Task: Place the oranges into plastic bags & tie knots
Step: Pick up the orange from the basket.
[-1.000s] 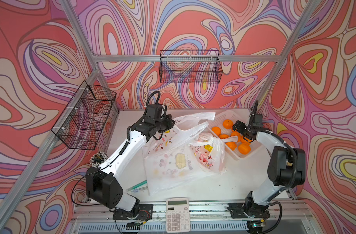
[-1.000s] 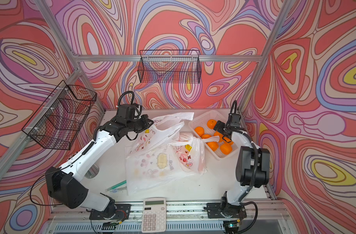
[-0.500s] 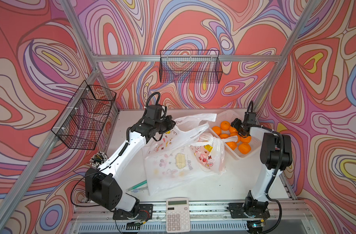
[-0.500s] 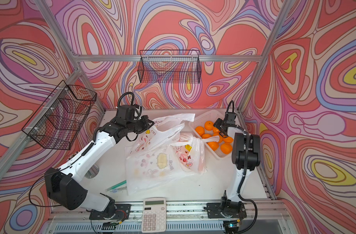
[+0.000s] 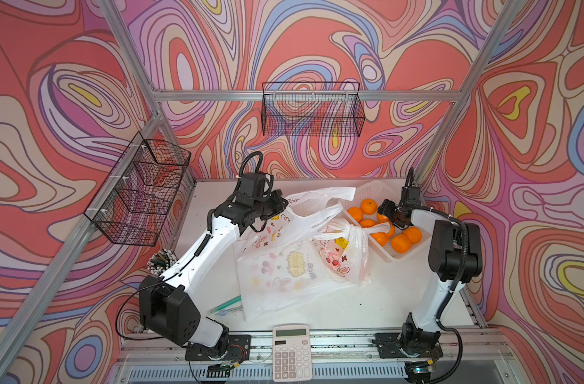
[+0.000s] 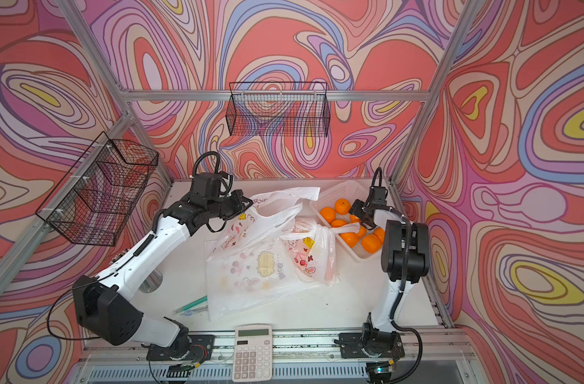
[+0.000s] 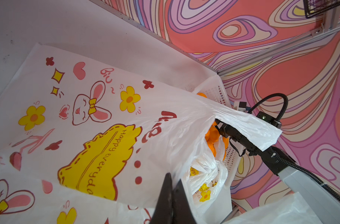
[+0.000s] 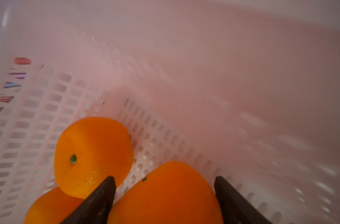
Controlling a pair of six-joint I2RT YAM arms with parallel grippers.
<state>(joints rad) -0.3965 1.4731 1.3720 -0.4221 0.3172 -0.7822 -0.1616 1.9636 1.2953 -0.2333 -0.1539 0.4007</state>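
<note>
Left fingers (image 7: 171, 194): closed tight against each other, pinching a fold of film at the mouth of the open bag (image 7: 107, 120); they hold that rim up off the tabletop (image 5: 350, 309), at the far left of the bag pile.
Right fingers (image 8: 105, 195): spread wide inside the white basket (image 8: 49, 120), one on each side of an orange (image 8: 165, 195) — both inner faces lie at its skin; whether they squeeze it I cannot tell; the fruit sits low in the basket.
Open bag: thin translucent white, printed with rabbits, flowers, hearts and a yellow label; its body lies flat mid-tabletop, its raised mouth turned toward the basket; more printed film lies under it, how much I cannot tell.
Tied bag (image 5: 345, 259): just to the right of the open bag and partly on it, touching the basket's near wall; the knot (image 5: 340, 229) is bunched at its top; one floppy end drapes over the basket rim onto the fruit.
Oranges (image 5: 400, 244): several heaped in the basket; in the right wrist view two lie just beside the straddled one, the nearer (image 8: 91, 155) showing its green stem dot.
Basket: perforated plastic, set askew at the far right of the tabletop, near the corner post.
Elsewhere: a calculator (image 5: 291, 352) on the front rail; green pens (image 5: 227, 304) near the open bag's front left corner — their ends right at its edge; two black wire baskets (image 5: 312, 109) on the walls.
</note>
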